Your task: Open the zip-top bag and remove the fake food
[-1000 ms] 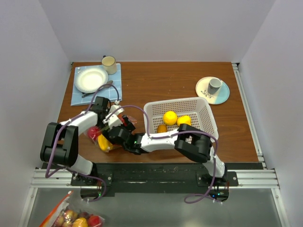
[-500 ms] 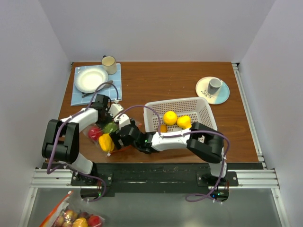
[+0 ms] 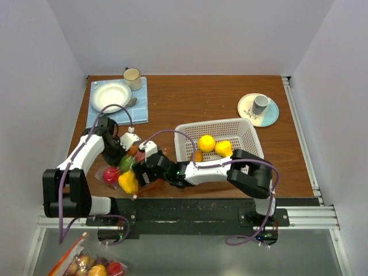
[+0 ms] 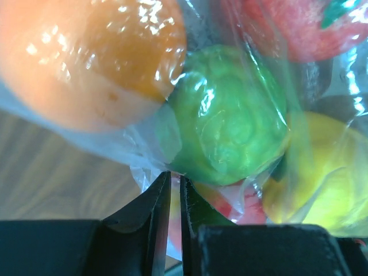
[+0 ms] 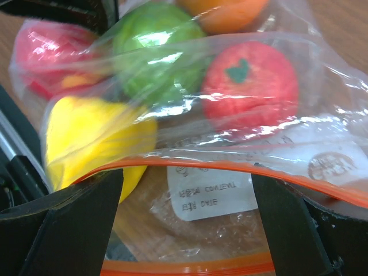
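1. Orange-red zip strip (image 5: 230, 171) edges the clear crinkly plastic zip-top bag (image 3: 123, 175), at the brown wooden desk (image 3: 201, 98) near edge, lower left of top view.
2. Glossy plastic fake food (image 4: 230, 132) inside: green, orange, red, yellow pieces.
3. Left end effector (image 4: 171, 187) almost closed, pinching bag film below the green piece.
4. Right end effector (image 5: 184, 218) spread wide, zip strip across the gap; no grip visible.
5. White perforated plastic basket (image 3: 253, 146), centre, has more yellow pieces.

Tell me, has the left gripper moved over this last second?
Yes. The left gripper has shifted leftward in the overhead view, farther from the white basket.
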